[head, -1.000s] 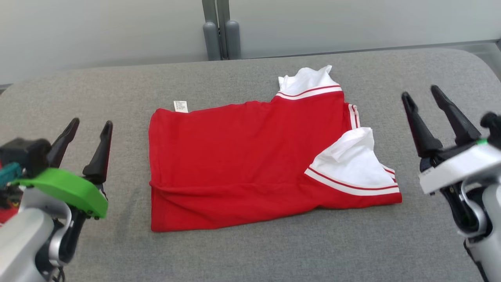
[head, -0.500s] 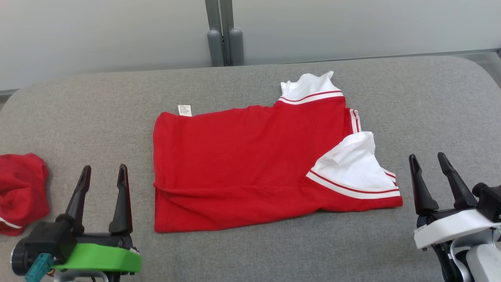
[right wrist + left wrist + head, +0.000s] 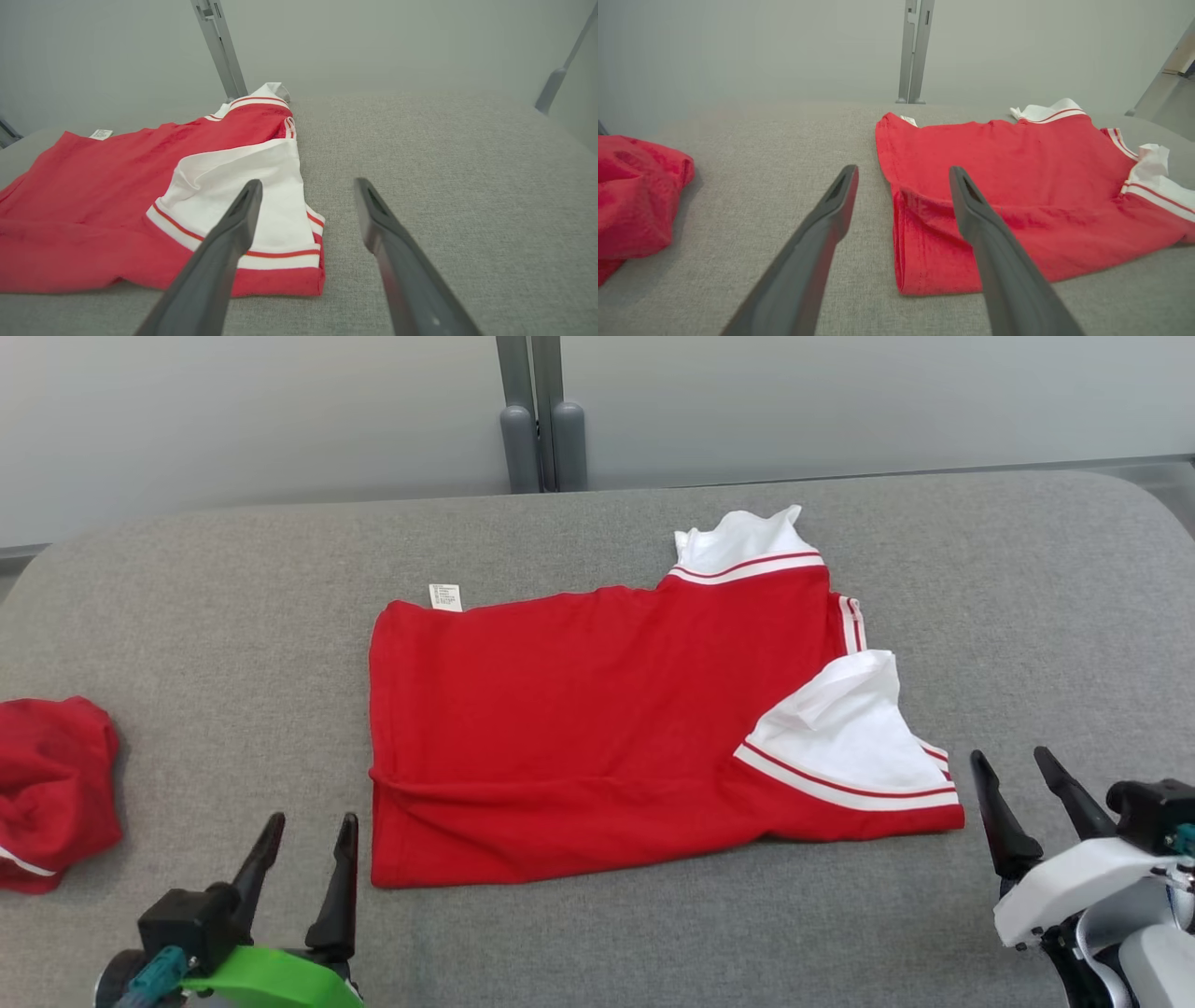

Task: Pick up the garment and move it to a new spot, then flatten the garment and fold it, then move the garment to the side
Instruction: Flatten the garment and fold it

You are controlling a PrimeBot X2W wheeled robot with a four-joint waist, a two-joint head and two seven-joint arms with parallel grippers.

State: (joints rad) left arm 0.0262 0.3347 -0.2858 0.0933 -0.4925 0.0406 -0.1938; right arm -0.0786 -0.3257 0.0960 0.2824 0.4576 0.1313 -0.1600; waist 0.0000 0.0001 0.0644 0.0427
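Position of garment [image 3: 579, 728]: lying folded flat in the middle of the grey woven counter [image 3: 233, 607], red body up, white sleeve turned over at its right end, seemingly waiting to be moved aside. Hovering with left gripper [image 3: 315, 819] at the garment's near left corner, fingers [image 3: 831, 219] spread wide, pinching nothing. Hovering with right gripper [image 3: 1008, 753] just beyond the garment's near right corner, fingers [image 3: 233, 224] equally spread and empty, probably flanking the cloth for taking both ends together. Leaving another red cloth [image 3: 56, 784] bunched well left of the garment. Looking behind the garment: pale wall [image 3: 233, 420], grey post [image 3: 541, 439].
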